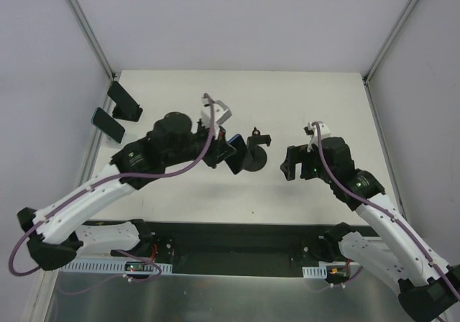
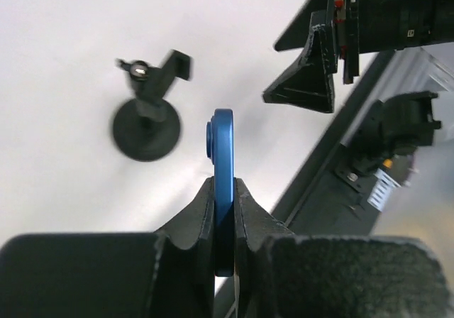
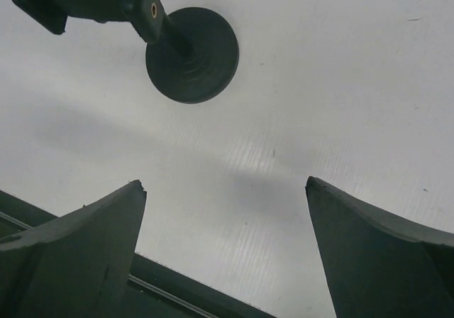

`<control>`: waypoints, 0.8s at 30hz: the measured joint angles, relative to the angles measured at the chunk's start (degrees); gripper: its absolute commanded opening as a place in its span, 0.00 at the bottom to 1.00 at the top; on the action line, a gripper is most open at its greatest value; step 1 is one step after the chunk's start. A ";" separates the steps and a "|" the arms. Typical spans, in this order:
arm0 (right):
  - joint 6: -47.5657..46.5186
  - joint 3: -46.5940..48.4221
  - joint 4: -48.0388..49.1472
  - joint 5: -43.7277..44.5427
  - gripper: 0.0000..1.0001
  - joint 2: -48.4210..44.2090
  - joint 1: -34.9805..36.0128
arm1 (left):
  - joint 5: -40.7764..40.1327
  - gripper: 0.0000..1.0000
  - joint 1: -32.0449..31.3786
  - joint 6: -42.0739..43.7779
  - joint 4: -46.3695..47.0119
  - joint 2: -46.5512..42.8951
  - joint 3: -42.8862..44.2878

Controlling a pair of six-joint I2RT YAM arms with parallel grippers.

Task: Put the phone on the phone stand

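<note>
A blue phone (image 2: pixel 223 147) is held edge-on between the pads of my left gripper (image 2: pixel 223 183), which is shut on it. From above, the left gripper (image 1: pixel 226 154) hangs over the table's middle with a bit of the phone (image 1: pixel 233 143) showing. The phone stand (image 1: pixel 255 157) is black with a round base and a tilted cradle. It stands just right of the phone and apart from it, and shows as the phone stand (image 2: pixel 145 128) and the phone stand (image 3: pixel 191 54) in the wrist views. My right gripper (image 1: pixel 288 169) is to the stand's right, and the right gripper (image 3: pixel 224 184) is open and holds nothing.
Two black slab-like items (image 1: pixel 124 100) (image 1: pixel 108 124) lean at the table's far left edge. A grey wrist camera is fixed to the left gripper. A dark strip (image 1: pixel 237 239) runs along the near edge by the arm bases. Walls close in on the left and right.
</note>
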 measured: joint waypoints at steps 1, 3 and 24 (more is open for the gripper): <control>0.04 0.72 -0.17 0.28 0.88 1.01 -0.04 | -1.66 0.00 0.00 0.92 -0.04 -2.89 -1.07; -0.15 2.71 -0.33 0.42 0.81 3.85 -0.04 | -5.64 0.00 0.00 3.26 -0.13 -9.16 -3.87; 1.11 11.50 8.72 -7.48 0.54 24.59 0.55 | -8.41 0.00 0.00 8.31 -0.26 -17.92 -14.71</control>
